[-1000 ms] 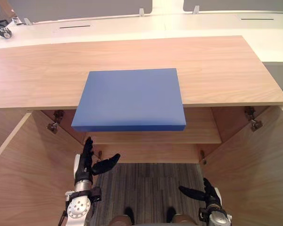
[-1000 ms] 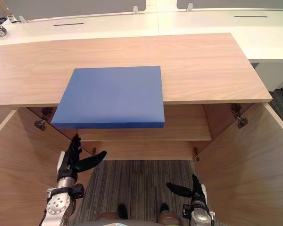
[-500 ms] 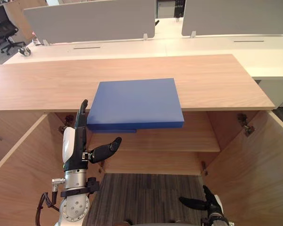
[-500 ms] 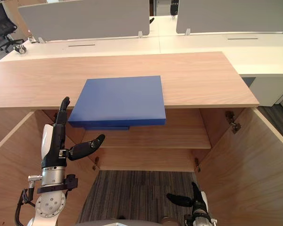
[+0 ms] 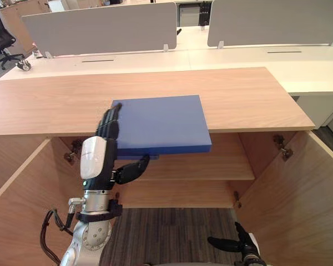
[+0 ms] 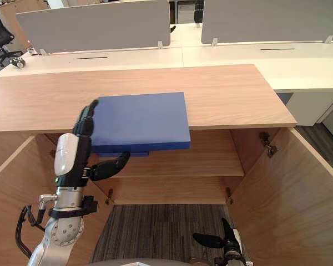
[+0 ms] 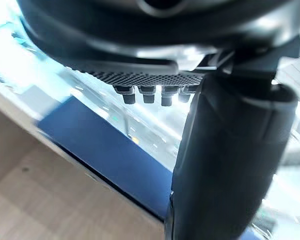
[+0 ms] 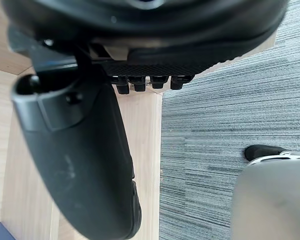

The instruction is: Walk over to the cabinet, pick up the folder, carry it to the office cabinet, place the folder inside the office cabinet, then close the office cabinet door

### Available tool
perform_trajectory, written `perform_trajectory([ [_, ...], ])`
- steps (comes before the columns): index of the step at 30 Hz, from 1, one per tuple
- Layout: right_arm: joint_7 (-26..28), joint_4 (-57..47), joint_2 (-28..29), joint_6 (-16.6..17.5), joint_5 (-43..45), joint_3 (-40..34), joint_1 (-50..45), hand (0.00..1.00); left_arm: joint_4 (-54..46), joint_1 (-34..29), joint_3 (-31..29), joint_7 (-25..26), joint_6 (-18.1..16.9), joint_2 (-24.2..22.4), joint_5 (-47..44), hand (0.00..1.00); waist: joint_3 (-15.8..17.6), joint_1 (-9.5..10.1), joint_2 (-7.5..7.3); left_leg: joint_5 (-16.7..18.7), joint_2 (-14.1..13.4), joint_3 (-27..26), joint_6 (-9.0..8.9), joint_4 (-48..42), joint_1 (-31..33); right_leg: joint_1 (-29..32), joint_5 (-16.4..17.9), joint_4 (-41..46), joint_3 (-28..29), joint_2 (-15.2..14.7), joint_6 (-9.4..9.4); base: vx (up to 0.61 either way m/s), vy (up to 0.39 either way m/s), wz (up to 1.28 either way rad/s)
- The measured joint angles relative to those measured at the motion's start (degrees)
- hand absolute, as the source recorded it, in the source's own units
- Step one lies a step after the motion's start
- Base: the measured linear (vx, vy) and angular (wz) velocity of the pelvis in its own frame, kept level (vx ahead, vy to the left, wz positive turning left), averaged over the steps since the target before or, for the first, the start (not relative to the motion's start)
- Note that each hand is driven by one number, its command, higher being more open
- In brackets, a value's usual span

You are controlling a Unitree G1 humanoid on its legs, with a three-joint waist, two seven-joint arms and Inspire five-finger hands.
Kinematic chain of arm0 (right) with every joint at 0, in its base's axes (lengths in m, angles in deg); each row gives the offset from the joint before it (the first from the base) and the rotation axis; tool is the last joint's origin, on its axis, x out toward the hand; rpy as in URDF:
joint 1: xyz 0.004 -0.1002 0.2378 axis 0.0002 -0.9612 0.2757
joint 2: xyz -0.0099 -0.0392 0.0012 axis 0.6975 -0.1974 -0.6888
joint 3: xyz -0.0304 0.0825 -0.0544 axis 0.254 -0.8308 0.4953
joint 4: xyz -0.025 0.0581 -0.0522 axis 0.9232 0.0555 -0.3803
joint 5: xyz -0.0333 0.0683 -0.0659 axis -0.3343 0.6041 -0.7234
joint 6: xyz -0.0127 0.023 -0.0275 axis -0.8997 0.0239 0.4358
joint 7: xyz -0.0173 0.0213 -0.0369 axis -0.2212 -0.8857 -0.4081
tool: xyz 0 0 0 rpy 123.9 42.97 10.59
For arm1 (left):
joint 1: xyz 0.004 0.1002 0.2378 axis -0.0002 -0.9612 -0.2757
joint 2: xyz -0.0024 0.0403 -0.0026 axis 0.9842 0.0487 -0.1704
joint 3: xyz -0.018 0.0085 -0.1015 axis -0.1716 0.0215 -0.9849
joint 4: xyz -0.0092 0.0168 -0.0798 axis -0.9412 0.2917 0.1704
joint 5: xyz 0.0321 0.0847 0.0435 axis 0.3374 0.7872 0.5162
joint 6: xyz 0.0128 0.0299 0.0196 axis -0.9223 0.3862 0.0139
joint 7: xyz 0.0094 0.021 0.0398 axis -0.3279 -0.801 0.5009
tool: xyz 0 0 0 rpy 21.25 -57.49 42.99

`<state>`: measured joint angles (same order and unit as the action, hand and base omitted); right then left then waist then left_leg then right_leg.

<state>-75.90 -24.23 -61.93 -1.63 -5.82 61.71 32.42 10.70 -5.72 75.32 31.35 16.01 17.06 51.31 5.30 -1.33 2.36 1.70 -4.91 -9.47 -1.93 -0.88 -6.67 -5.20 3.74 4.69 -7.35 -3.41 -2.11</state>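
Note:
The blue folder [image 5: 164, 123] lies flat on the wooden cabinet top [image 5: 238, 94], its near edge jutting out over the front edge. My left hand [image 5: 102, 149] is raised in front of the folder's near left corner, fingers straight over its left edge and thumb spread under the overhang, holding nothing. In the left wrist view the folder [image 7: 105, 150] shows past that hand's fingers. My right hand [image 5: 236, 244] hangs low near the floor, open, well below and right of the folder.
The cabinet's two doors [image 5: 297, 188] stand open to either side, with a wooden shelf [image 5: 211, 166] inside. Behind the cabinet run white desks [image 5: 155, 58] with grey divider screens [image 5: 100, 27]. A black office chair [image 5: 0, 44] stands far left. Grey striped carpet [image 5: 172, 238] lies below.
My left hand has risen from below the shelf up to the folder's near left corner. My right hand stays low. The camera has tilted up, showing more of the desks behind.

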Motion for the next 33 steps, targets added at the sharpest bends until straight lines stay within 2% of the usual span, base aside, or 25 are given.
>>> perform_trajectory([
  [1,0.41,-0.10,-0.01,0.00,0.00,0.00,-0.16,1.00,0.34,1.55,0.84,-1.40,-0.01,1.23,1.03,0.00,-0.16,-0.28,-0.10,0.00,0.02,-0.29,0.00,0.22,-0.04,0.17,0.00,-0.07,0.24,0.00,0.00,0.01,0.010,-0.12],
  [6,1.04,-0.13,-0.01,0.00,0.01,0.03,-0.34,1.00,4.18,7.36,2.85,-3.33,0.21,5.24,3.67,0.00,-0.44,-1.28,-0.21,-0.19,0.10,-1.03,-0.02,1.36,-0.64,0.52,-0.06,-0.32,0.78,0.10,0.02,0.03,0.006,-0.08],
  [12,1.85,-0.45,-0.01,0.00,0.25,0.06,-0.37,1.00,7.89,13.11,2.90,-2.50,0.71,9.78,8.13,0.00,-1.23,-1.54,-0.81,-0.91,0.35,-1.21,0.12,3.62,-1.50,0.48,-0.18,-1.20,0.79,0.13,0.01,0.00,0.000,-0.01],
  [16,1.96,-2.84,-0.04,0.10,0.54,0.04,-0.35,1.00,8.25,16.01,1.23,-0.56,1.15,10.09,8.74,0.00,-1.40,-1.76,-1.06,-1.16,0.82,-1.59,0.29,4.74,-1.84,-0.11,-1.14,-3.21,1.08,-0.08,-0.23,0.01,0.014,-0.03],
  [20,1.89,-7.16,0.39,0.18,1.19,0.03,-0.42,1.00,7.11,16.57,1.15,-1.08,1.01,10.52,9.40,0.00,-1.36,-1.90,-1.12,-1.12,1.09,-2.09,0.34,4.81,-1.81,0.20,-1.37,-3.63,2.08,-0.27,-0.55,0.01,0.021,-0.12],
  [24,1.48,-18.47,1.90,0.20,2.97,-0.07,-1.67,1.00,1.45,14.23,0.83,-2.24,1.51,8.23,8.97,0.00,-1.09,-1.91,-1.54,-0.98,0.99,-2.12,0.43,4.80,-1.77,0.34,-1.41,-3.64,2.32,-0.14,-0.54,0.00,-0.008,-0.03],
  [27,1.48,-30.86,4.09,1.49,5.93,-0.05,-2.98,1.00,-5.95,10.71,1.09,-3.32,-1.01,3.73,3.51,0.00,-0.86,-1.63,-1.90,-0.57,0.96,-2.39,0.52,4.54,-1.74,0.43,-1.41,-3.65,2.63,-0.11,-0.54,0.00,-0.007,-0.06],
  [28,1.70,-36.33,5.52,2.41,7.99,0.05,-3.11,1.00,-9.10,9.28,1.26,-3.51,-2.63,1.15,-1.33,0.00,-0.81,-1.60,-1.98,-0.33,0.98,-2.69,0.59,4.32,-1.75,0.49,-1.41,-3.65,2.96,-0.13,-0.54,0.00,0.002,-0.08],
  [29,1.76,-37.47,5.85,2.56,8.25,0.05,-3.13,1.00,-9.76,8.99,1.34,-3.52,-2.94,0.56,-2.57,0.00,-0.80,-1.58,-2.00,-0.27,0.97,-2.78,0.60,4.26,-1.75,0.50,-1.41,-3.65,3.05,-0.13,-0.54,0.00,0.005,-0.13],
  [31,2.13,-46.01,8.13,3.52,10.42,0.14,-3.93,1.00,-14.31,6.66,2.40,-3.63,-5.01,-3.09,-12.32,0.00,-0.51,-1.38,-2.19,0.51,0.88,-3.60,0.59,3.41,-1.74,0.52,-1.41,-3.65,3.80,-0.10,-0.55,0.00,0.006,-0.16],
  [33,2.24,-53.62,9.22,3.65,12.07,0.14,-5.77,1.00,-16.73,4.83,3.28,-3.68,-6.26,-4.75,-20.72,0.00,-0.29,-1.33,-2.30,1.13,0.80,-3.98,0.60,2.60,-1.48,0.52,-1.41,-3.75,4.15,-0.09,-0.55,0.01,0.001,-0.12],
])
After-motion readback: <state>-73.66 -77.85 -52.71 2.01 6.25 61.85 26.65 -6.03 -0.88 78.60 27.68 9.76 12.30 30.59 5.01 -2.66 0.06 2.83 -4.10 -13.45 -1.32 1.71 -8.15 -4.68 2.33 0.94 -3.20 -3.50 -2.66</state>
